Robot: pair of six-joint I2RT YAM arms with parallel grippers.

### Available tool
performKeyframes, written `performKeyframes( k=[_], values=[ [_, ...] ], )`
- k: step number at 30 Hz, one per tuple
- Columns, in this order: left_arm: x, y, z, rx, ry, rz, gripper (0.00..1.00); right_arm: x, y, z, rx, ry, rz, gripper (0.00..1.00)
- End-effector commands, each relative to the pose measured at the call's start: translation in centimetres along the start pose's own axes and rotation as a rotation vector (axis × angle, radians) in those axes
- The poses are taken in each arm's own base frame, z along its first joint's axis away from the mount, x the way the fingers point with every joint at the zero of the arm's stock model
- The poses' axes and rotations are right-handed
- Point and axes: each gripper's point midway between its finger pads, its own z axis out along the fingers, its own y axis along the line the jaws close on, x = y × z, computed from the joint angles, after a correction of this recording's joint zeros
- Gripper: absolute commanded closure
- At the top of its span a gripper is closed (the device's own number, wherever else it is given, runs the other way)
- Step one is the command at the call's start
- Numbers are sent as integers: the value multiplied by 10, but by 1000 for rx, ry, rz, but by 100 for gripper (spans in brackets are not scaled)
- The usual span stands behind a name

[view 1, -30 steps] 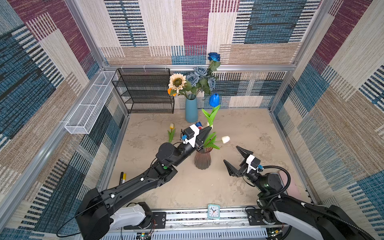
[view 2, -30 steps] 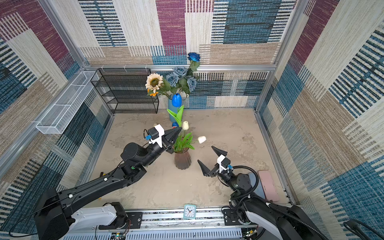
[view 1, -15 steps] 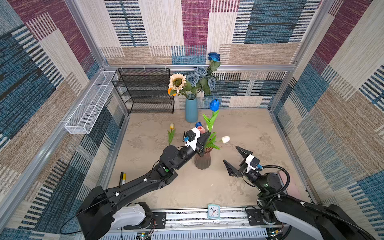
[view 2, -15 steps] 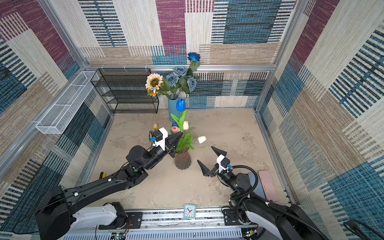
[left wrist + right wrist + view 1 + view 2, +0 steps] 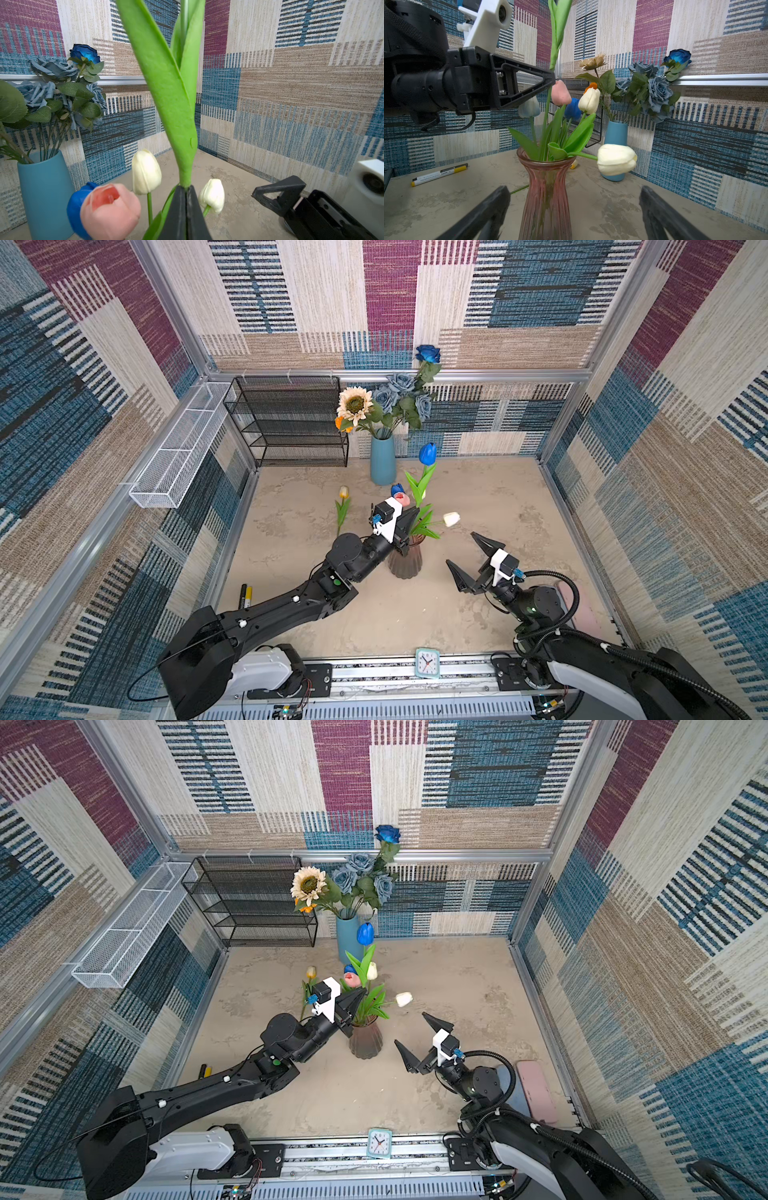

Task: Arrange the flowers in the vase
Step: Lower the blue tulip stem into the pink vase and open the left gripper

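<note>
Our left gripper (image 5: 411, 516) is clamped on the stem of the tall blue tulip (image 5: 428, 452), which runs down into the pink vase (image 5: 405, 562). Our right gripper (image 5: 461, 548) gapes empty beside it. We fear a sideways pull could topple the vase.

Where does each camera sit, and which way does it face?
Top views: high in front, looking down on table, left gripper, right gripper, pink vase.
Left wrist: behind shut left gripper pinching tulip stem, facing back wall.
Right wrist: low, facing pink vase; own open fingers show.
Both wrists share the pink tulip.
</note>
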Motion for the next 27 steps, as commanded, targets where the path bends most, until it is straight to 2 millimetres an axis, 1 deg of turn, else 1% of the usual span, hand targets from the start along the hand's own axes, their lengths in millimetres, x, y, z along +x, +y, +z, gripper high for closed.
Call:
performKeyframes(
  k=[1,4,7,11,13,16,17,18,22,27],
  values=[
    [1,1,0,-8,15,1,95,-5,0,2,-3,-16,-3,0],
    [6,1,1,-9,60,16,79,-4,1,3,-7,-11,1,0],
    [10,3,1,-17,101,31,73,-3,1,4,-11,-7,2,0],
    [9,7,-5,-40,105,44,71,-3,1,4,-9,-8,1,0],
    [9,9,-9,-53,107,52,68,-2,1,3,-10,-6,1,0],
    [7,10,-11,-53,117,82,67,-3,1,4,-11,-8,0,0],
    [15,9,-12,-46,155,91,64,-2,1,4,-12,-6,1,0],
    [16,6,-12,-29,171,106,62,-2,1,4,-13,-7,1,0],
    [23,4,-8,-6,267,151,61,-2,1,4,-13,-6,1,0],
    [24,3,-6,12,345,180,59,-2,2,4,-13,-6,-1,0]
  ],
)
